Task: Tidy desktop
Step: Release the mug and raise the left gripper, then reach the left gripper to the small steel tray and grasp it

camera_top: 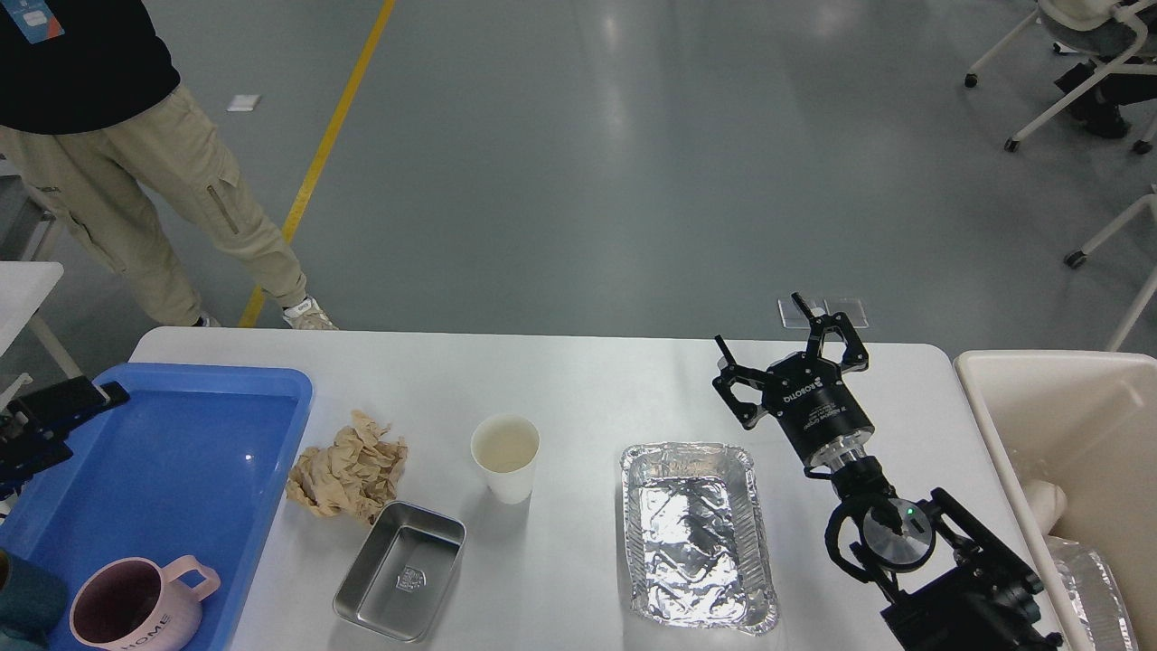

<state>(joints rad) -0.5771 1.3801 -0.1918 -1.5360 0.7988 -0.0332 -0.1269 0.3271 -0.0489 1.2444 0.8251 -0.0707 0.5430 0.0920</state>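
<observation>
The right gripper (779,342), black and two-fingered, hovers in the right centre of the frame with its fingers spread wide and nothing between them, above the far part of the desktop (587,380), the wide smooth white tabletop filling the lower half of the frame. The left gripper (68,398) sits at the left edge over the blue plastic tray (181,452); whether it is open I cannot tell.

Just below the right gripper lies the crinkled rectangular foil tray (696,533). Thin foil would probably buckle under a hard pinch, or skid if the fingers catch only its rim. Further left, the white paper cup (505,457) stands upright and could tip if an arm brushes it.

The desktop's long axis runs left to right across the frame.
</observation>
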